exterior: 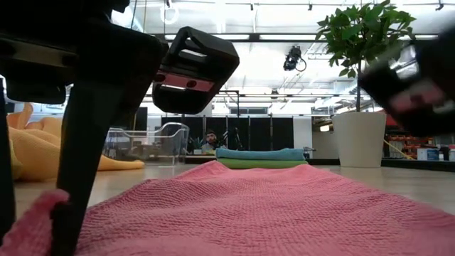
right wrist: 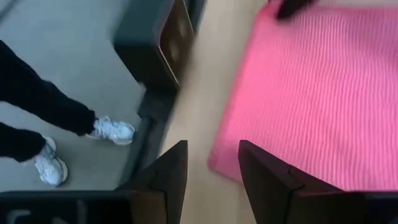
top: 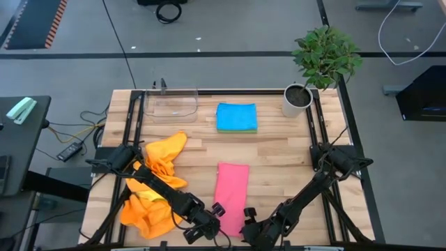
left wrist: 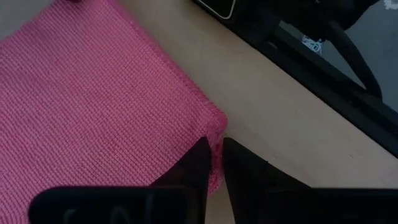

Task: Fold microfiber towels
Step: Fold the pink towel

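A pink towel point(top: 233, 192) lies as a long strip on the table's near middle; it also shows in the low view point(exterior: 270, 213). My left gripper point(top: 209, 224) is shut on its near left corner. My right gripper point(top: 249, 222) is open at the towel's near right corner point(right wrist: 217, 163), with its fingers on either side of that corner in the right wrist view point(right wrist: 212, 180). I cannot tell whether they touch it. A heap of orange and yellow towels point(top: 155, 183) lies at the left. A folded blue towel on a green one point(top: 236, 117) lies at the far middle. My left gripper pinches the pink towel's near left corner point(left wrist: 214, 127) between its two fingers point(left wrist: 198, 163). The fingers come from above, slanting down. The corner point(exterior: 39, 213) is raised a little beside a finger, and the rest of the towel lies flat on the table.
A clear plastic tray point(top: 171, 103) stands at the far left. A potted plant point(top: 298, 99) stands at the far right. Bare wood lies on both sides of the pink towel. A person's legs and white shoes point(right wrist: 112, 130) show on the floor beyond the table's near edge.
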Available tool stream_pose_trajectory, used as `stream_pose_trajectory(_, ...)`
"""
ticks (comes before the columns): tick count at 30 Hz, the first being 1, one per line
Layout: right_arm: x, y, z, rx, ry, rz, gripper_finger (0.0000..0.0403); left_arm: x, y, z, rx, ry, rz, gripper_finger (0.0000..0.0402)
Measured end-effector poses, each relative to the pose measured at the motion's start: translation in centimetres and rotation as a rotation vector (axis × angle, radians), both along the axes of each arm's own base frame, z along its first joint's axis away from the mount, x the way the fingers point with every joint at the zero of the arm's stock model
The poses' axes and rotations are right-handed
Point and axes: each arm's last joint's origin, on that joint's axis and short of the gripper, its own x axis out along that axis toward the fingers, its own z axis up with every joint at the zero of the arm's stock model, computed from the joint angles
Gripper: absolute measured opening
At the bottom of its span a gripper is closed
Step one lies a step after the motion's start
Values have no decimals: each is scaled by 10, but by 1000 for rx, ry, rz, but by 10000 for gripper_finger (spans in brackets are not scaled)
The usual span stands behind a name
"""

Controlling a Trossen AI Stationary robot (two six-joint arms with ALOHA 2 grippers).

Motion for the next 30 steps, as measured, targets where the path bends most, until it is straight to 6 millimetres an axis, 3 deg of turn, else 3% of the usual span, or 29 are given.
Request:
stream_pose_trajectory(8, -3, 0, -16, 19, 68, -103, 131, 0, 0, 0, -18, 13, 46, 47)
stream_pose_trajectory(12, -4, -2, -16, 5, 75, -113, 72, 3, -2, 1, -76, 3, 120, 14)
stream_pose_trajectory(15, -5, -3, -13, 42, 114, -137, 18, 8, -1, 2, -165, 23, 256, 11)
stream_pose_trajectory(19, -14, -12, 8, 54, 197, -148, 8, 10, 5, 12, -226, 46, 391, 8)
stream_pose_trajectory(24, -21, -37, 55, 195, 178, -154, 5, 9, 11, 38, -332, 68, 523, 7)
stream_pose_trajectory(28, -40, -67, 66, 263, 159, -214, 4, 6, 6, 63, -424, 18, 569, 7)
stream_pose_trajectory(30, -46, -82, 74, 382, 117, -264, 4, 7, 5, 70, -502, 21, 626, 7)
